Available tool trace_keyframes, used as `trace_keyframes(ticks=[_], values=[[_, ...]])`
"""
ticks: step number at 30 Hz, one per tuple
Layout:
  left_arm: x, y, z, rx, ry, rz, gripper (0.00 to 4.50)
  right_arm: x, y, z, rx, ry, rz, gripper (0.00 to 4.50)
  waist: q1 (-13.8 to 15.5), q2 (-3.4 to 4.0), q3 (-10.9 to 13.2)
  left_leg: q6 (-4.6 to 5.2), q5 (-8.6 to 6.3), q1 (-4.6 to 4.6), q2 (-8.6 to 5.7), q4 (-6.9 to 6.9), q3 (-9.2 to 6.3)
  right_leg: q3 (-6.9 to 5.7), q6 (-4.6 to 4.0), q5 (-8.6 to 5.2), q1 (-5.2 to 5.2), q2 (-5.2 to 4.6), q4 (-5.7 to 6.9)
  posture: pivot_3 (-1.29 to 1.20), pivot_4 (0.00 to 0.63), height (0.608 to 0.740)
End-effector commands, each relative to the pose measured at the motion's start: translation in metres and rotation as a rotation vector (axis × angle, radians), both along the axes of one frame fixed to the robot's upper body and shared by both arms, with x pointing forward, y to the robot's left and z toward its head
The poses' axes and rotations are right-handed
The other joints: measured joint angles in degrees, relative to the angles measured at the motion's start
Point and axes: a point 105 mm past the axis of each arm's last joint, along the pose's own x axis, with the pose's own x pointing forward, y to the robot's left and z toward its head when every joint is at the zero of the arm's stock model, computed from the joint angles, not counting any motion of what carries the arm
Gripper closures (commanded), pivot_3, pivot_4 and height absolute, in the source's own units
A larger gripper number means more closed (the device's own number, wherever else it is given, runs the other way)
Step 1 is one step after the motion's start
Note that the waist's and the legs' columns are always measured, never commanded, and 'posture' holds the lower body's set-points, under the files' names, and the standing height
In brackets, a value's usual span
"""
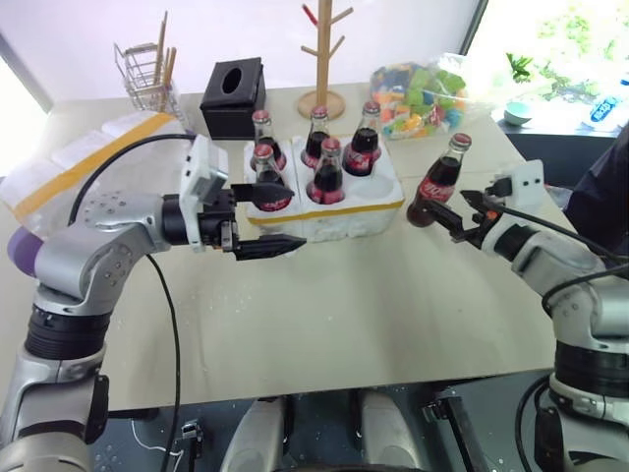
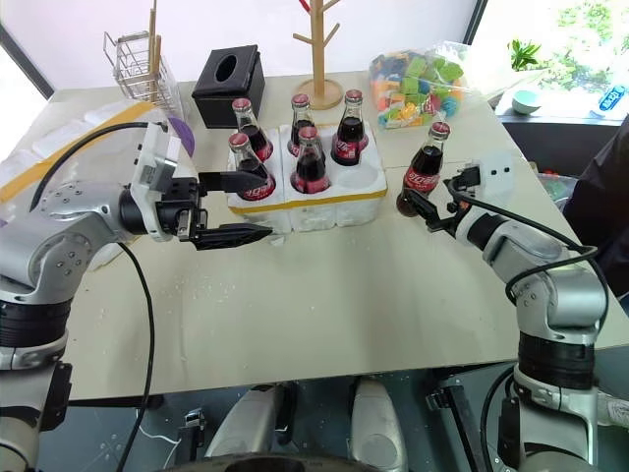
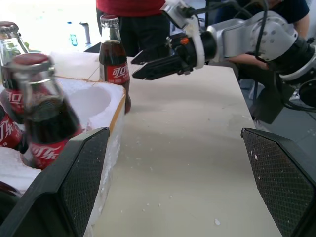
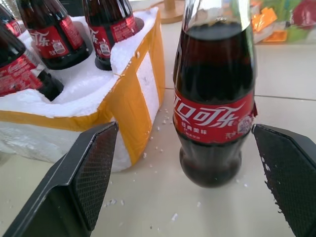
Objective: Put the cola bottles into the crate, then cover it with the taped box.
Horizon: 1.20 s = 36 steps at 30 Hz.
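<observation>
Standing on the counter just beside the crate (image 1: 324, 211), toward the right edge, the sixth cola bottle (image 1: 438, 181) is facing the wide right claw (image 1: 470, 214), seemingly lined up for pickup; the left claw (image 1: 265, 216), also wide, is hovering at the crate's front

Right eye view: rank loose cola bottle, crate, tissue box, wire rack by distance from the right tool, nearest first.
From the right tool:
1. Loose cola bottle, on the table just ahead of it.
2. Crate, to its left.
3. Black tissue box, behind the crate.
4. Wire rack, far-left corner.
</observation>
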Motion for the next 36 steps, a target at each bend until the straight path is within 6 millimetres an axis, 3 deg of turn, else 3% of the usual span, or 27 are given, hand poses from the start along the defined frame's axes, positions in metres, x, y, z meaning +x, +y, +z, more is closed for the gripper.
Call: trace_keyframes(ticks=[1, 7, 10, 11, 12, 13, 17, 19, 21, 23, 26, 29, 36], values=[[-0.005, 0.003, 0.011, 0.0, -0.062, 0.007, 0.0, 0.015, -0.003, 0.012, -0.003, -0.07, -0.002, 0.08, 0.04, 0.0, 0.0, 0.0, 0.0, 0.0, 0.0, 0.0, 0.0, 0.0, 0.0, 0.0, 0.0, 0.0, 0.0, 0.0, 0.15, 0.74], [-0.006, 0.006, 0.013, 0.002, -0.068, 0.034, 0.0, 0.042, -0.003, 0.005, 0.013, -0.063, -0.006, 0.08, 0.0, 0.0, 0.0, 0.0, 0.0, 0.0, 0.0, -0.02, -0.02, -0.01, 0.03, 0.02, 0.0, 0.02, 0.0, 0.0, 0.15, 0.74], [-0.007, 0.007, 0.014, -0.003, -0.07, 0.043, 0.0, 0.046, 0.0, 0.003, 0.002, -0.072, 0.014, 0.94, 0.07, 0.0, 0.0, 0.0, 0.0, 0.0, 0.0, -0.02, -0.02, -0.01, 0.04, 0.02, 0.0, 0.02, 0.0, 0.0, 0.15, 0.74], [-0.007, 0.009, 0.015, -0.005, -0.07, 0.055, 0.0, 0.046, 0.002, 0.009, -0.003, -0.092, 0.031, 1.48, 0.04, 0.0, 0.0, 0.0, 0.0, 0.0, 0.0, -0.02, -0.02, -0.01, 0.04, 0.02, 0.0, 0.02, 0.0, 0.0, 0.15, 0.74], [-0.007, 0.011, 0.015, -0.007, -0.069, 0.07, 0.0, 0.044, 0.003, 0.019, -0.008, -0.123, 0.043, 1.72, 0.0, 0.0, 0.0, 0.0, 0.0, 0.0, 0.0, -0.02, -0.02, 0.0, 0.04, 0.02, 0.0, 0.02, 0.0, 0.0, 0.15, 0.74], [-0.007, 0.013, 0.015, -0.008, -0.069, 0.08, 0.0, 0.043, 0.003, 0.027, -0.01, -0.145, 0.051, 1.72, 0.0, 0.01, 0.01, 0.0, 0.0, 0.0, 0.0, -0.03, -0.03, 0.0, 0.04, 0.02, -0.01, 0.02, 0.0, 0.0, 0.15, 0.74], [-0.011, 0.022, 0.017, -0.018, -0.062, 0.121, 0.0, 0.029, 0.003, 0.091, -0.019, -0.314, 0.114, 1.72, -0.16, 0.29, 0.25, 0.0, 0.0, -0.02, 0.0, -0.06, 0.01, 0.02, 0.05, 0.03, -0.08, 0.02, 0.01, 0.0, 0.15, 0.74], [-0.012, 0.023, 0.017, -0.021, -0.06, 0.129, 0.0, 0.024, 0.006, 0.108, -0.011, -0.351, 0.145, 1.72, -0.12, 0.42, 0.37, 0.0, 0.0, -0.04, 0.0, -0.07, 0.02, 0.04, 0.05, 0.03, -0.12, 0.02, 0.02, 0.0, 0.15, 0.74], [-0.013, 0.023, 0.016, -0.021, -0.058, 0.134, 0.0, 0.015, 0.022, 0.134, 0.002, -0.408, 0.223, 1.72, -0.24, 0.42, 0.37, 0.0, 0.0, -0.05, 0.01, -0.1, 0.0, 0.03, 0.06, 0.03, -0.14, 0.04, 0.03, 0.0, 0.15, 0.74], [-0.014, 0.023, 0.015, -0.022, -0.056, 0.136, 0.0, 0.009, 0.034, 0.147, 0.005, -0.433, 0.282, 1.72, -0.35, 0.42, 0.37, 0.0, 0.0, -0.04, 0.05, -0.16, 0.01, 0.03, 0.06, 0.03, -0.16, 0.06, 0.03, 0.0, 0.15, 0.74], [-0.014, 0.017, 0.015, -0.027, -0.06, 0.119, 0.0, 0.008, 0.06, 0.146, 0.023, -0.414, 0.363, 1.72, -0.11, 0.38, 0.35, 0.0, -0.01, -0.04, 0.08, -0.2, -0.05, 0.0, 0.05, 0.03, -0.16, 0.11, 0.03, 0.0, 0.15, 0.74], [-0.012, 0.013, 0.015, -0.023, -0.064, 0.1, 0.0, 0.01, 0.078, 0.131, -0.005, -0.378, 0.407, 1.72, 0.03, 0.35, 0.33, 0.0, -0.01, -0.04, 0.07, -0.17, -0.03, 0.01, 0.04, 0.03, -0.13, 0.1, 0.01, 0.0, 0.15, 0.74], [-0.009, 0.008, 0.018, -0.016, -0.077, 0.076, 0.0, 0.029, 0.088, 0.075, -0.124, -0.2, 0.367, 1.72, 0.12, 0.33, 0.35, -0.01, 0.0, -0.07, -0.04, -0.1, -0.02, 0.01, 0.04, 0.03, -0.12, 0.0, 0.01, 0.0, 0.15, 0.74]])
